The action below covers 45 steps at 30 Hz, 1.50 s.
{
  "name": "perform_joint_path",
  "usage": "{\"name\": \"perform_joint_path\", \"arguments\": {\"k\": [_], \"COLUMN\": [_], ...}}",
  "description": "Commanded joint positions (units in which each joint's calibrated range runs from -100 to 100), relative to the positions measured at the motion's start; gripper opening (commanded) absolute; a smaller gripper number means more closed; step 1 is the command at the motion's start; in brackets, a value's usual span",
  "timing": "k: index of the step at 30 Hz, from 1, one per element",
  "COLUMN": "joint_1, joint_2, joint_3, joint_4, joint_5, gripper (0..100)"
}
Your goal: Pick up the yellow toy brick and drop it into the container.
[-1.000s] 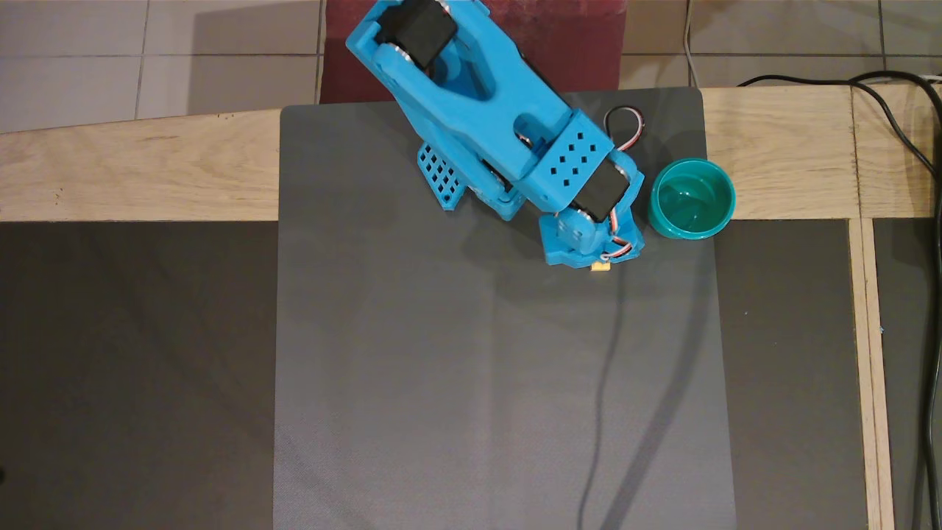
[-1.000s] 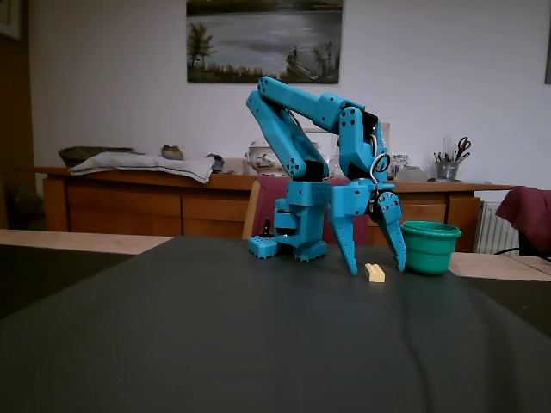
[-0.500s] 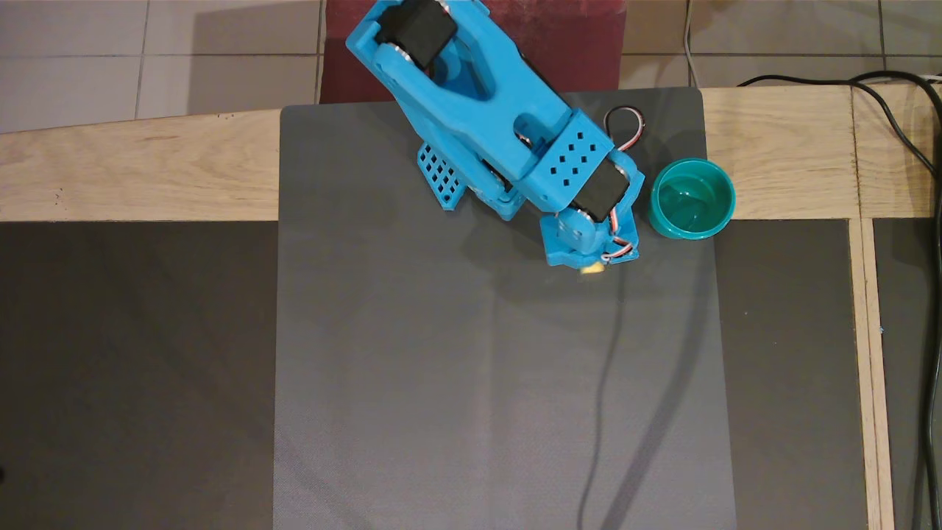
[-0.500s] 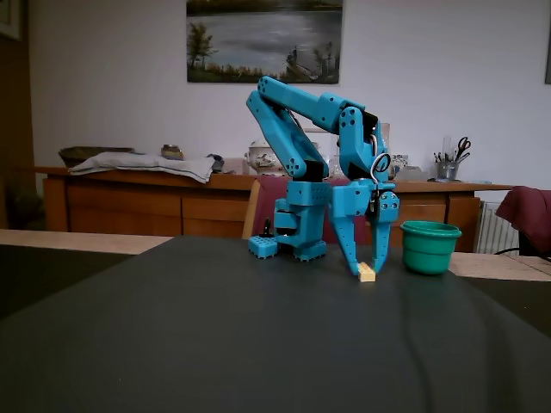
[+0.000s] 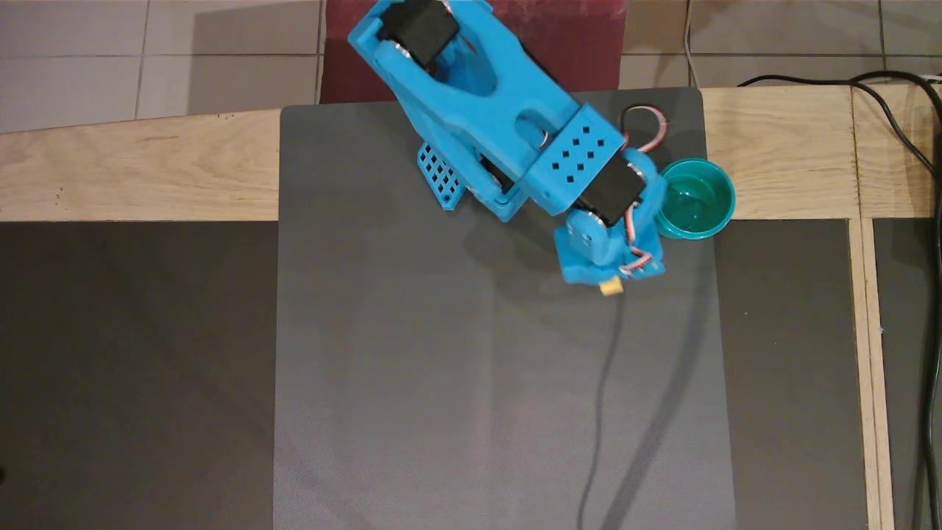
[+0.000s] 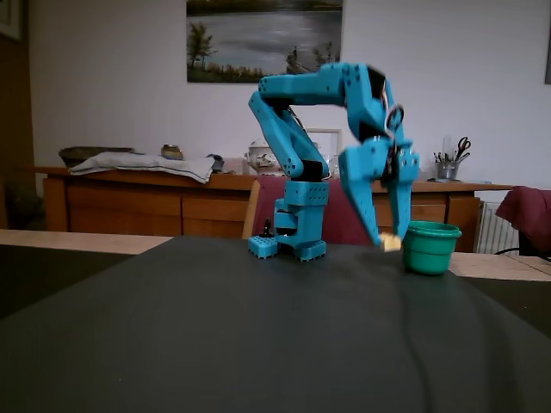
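Your desk point(image 5: 132, 169) is pale wood with dark inlays, a grey mat point(image 5: 441, 383) laid over it; the fixed view shows a sideboard point(image 6: 146, 202) and a landscape painting point(image 6: 264, 40) behind. The blue arm point(image 6: 297, 129) arches over, wrist pointing down; its fingers point(image 6: 392, 242) are clamped on the yellow toy brick point(image 6: 392, 243), lifted clear of the mat, just left of the container point(image 6: 430, 247) near its rim height; overhead, the brick point(image 5: 610, 288) peeks from under the wrist, beside the container point(image 5: 699, 200).

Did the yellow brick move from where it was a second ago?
Yes. In the fixed view the brick is up off the mat, pinched in the hand, and closer to the green cup than before.
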<state>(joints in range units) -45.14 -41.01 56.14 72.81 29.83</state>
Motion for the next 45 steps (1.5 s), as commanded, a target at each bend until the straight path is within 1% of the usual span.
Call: {"name": "perform_joint_path", "arguments": {"k": [1, 2, 4, 6, 12, 16, 22, 26, 34, 42, 43, 44, 45], "joint_1": [0.3, -0.1, -3.3, -7.0, -20.0, -24.0, -26.5, -26.5, -26.5, -26.5, -26.5, -26.4, -26.4], "joint_2": [-0.8, -0.9, -0.9, -0.9, 0.0, 0.1, 0.1, 0.1, 0.1, 0.1, 0.1, 0.1, 0.1], "joint_3": [-8.7, -10.5, -14.4, -16.3, -18.1, -18.1, -18.1, -18.1, -17.4, -17.2, -17.2, -17.2, -17.2], "joint_4": [6.8, 8.7, 13.4, 15.9, 16.0, 14.1, 9.9, 7.7, 2.4, 2.2, 2.4, 2.6, 2.6], "joint_5": [1.2, 1.2, 0.9, -0.3, -7.5, -10.5, -13.7, -14.5, -17.9, -18.3, -18.3, -18.3, -18.3], "gripper": [0, 0, 0, 0, 0, 0, 1, 1, 1, 1, 2, 6, 8]}}
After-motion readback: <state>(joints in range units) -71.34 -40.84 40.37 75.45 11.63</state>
